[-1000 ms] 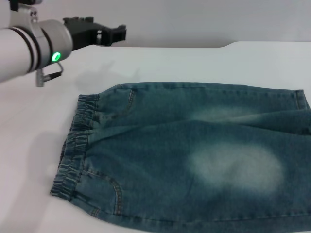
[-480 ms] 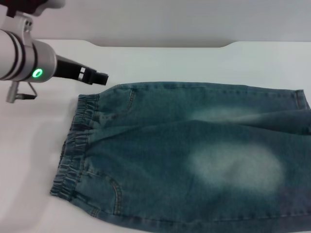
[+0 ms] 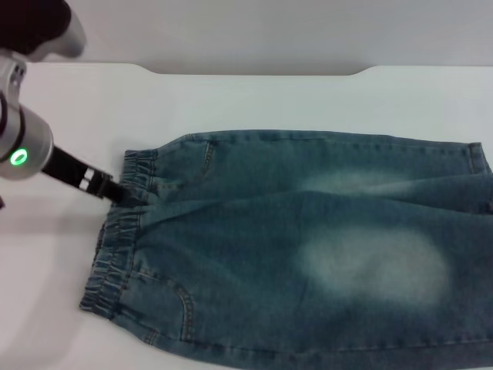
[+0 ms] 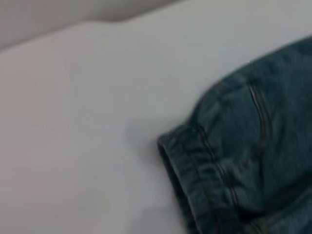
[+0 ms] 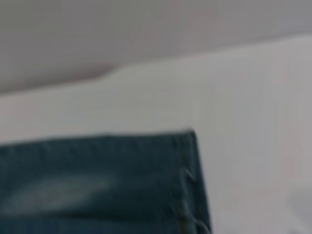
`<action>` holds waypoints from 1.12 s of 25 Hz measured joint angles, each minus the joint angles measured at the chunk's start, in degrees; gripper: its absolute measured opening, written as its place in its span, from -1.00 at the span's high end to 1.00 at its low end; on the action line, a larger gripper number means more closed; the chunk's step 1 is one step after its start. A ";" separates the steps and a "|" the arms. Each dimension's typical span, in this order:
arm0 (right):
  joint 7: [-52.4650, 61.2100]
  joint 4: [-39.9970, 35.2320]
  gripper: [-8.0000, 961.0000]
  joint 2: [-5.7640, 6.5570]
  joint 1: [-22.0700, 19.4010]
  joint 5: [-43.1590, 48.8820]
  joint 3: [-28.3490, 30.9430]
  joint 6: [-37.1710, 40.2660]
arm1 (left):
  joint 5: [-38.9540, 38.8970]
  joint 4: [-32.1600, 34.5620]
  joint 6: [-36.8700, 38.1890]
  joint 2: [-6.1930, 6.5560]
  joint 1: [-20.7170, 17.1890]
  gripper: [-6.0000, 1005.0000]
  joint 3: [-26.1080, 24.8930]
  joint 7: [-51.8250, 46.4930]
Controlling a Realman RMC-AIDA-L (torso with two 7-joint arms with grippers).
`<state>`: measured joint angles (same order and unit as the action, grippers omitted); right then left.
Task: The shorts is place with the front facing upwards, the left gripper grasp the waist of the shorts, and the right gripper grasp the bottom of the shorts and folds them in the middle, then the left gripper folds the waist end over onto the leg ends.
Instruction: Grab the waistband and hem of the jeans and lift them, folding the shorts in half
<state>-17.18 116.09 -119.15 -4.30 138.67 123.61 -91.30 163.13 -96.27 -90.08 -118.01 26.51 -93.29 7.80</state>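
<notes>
Nearest the head camera, along the lower edge of its view, the shorts (image 3: 308,254) lie flat and front-up on the white table (image 3: 254,104), spread wide with a large pale faded patch (image 3: 373,266) on the near leg and a smaller faded streak (image 3: 350,181) on the far one. At the shorts' left end runs the waist of the shorts (image 3: 115,239), a puckered elastic band with a curved pocket seam (image 3: 181,304) just inside it near its close corner. Farther along that band, close to its far corner, the left pincer (image 3: 115,193) reaches in from the left side of the shorts, its dark tip touching or overlapping the gathered denim; whether its fingers are apart or together cannot be told, and no grip on the cloth can be confirmed. Behind the tip, away from the shorts, sits its thick silver arm with a green ring light (image 3: 17,158). The left wrist view shows the waistband's corner (image 4: 195,165) and a pocket seam (image 4: 258,112) on bare table, with no fingers visible. At the opposite, right end of the shorts the leg ends (image 3: 476,166) run off the head view; the right wrist view shows a stitched hem corner (image 5: 187,165) lying flat on the table. Beyond the shorts the table continues to its far edge, where a grey wall (image 3: 254,31) rises
</notes>
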 joint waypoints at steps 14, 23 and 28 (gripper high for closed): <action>-0.41 -0.08 -0.67 -0.22 -2.29 4.01 -5.42 -0.13 | 0.09 3.33 -11.52 -0.08 3.32 -0.50 4.86 -5.83; -1.64 -0.05 -0.67 -0.22 -2.29 3.85 -5.20 0.64 | -2.12 6.78 -12.94 -0.36 3.31 -0.48 6.18 -6.98; -2.00 0.01 -0.67 -0.16 -2.10 3.75 -4.87 0.64 | -4.21 8.05 -12.41 -0.38 3.20 -0.47 6.41 -7.18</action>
<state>-19.17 116.10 -119.30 -6.41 142.43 118.74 -90.66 158.93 -88.23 -102.50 -118.39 29.71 -86.88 0.61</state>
